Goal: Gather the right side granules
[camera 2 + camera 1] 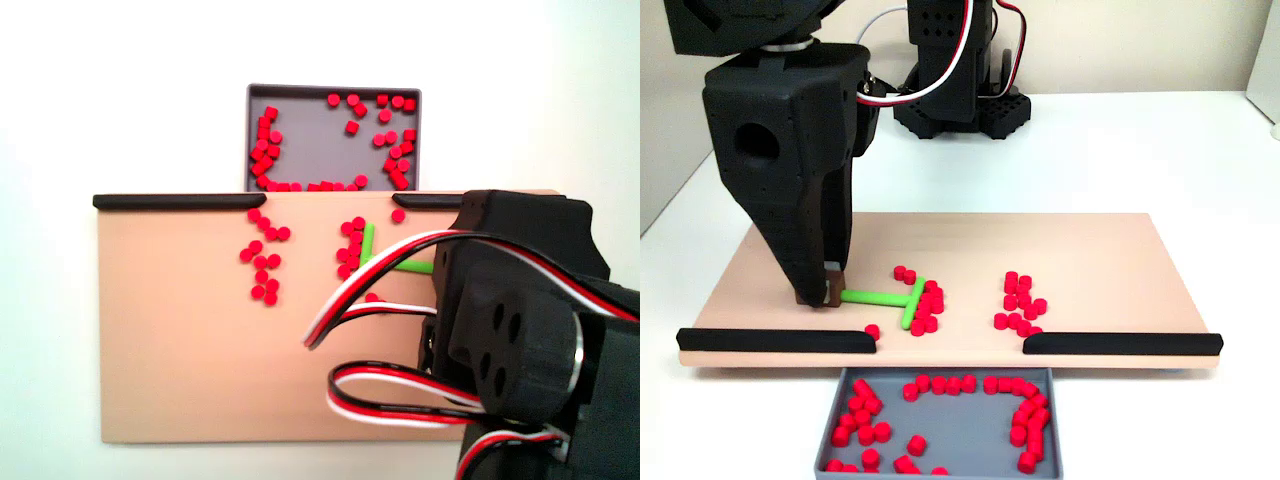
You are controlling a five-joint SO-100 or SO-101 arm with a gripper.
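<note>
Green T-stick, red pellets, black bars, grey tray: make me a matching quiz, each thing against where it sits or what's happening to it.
Things:
1. green T-shaped stick
2. right-hand cluster of granules
3. black bars
4. grey tray

States:
A. along the board's near edge, gap between them
B. below the board, holding many pellets
C. gripped at one end by the gripper
D. loose on the board, nothing touching it

Pairs: 1-C, 2-D, 3-A, 4-B

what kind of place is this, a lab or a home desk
Probably a hobby or lab bench for robot practice: a white table holds a tan board, red pellets and a grey tray, with a black arm's claw holding a green stick.
</note>
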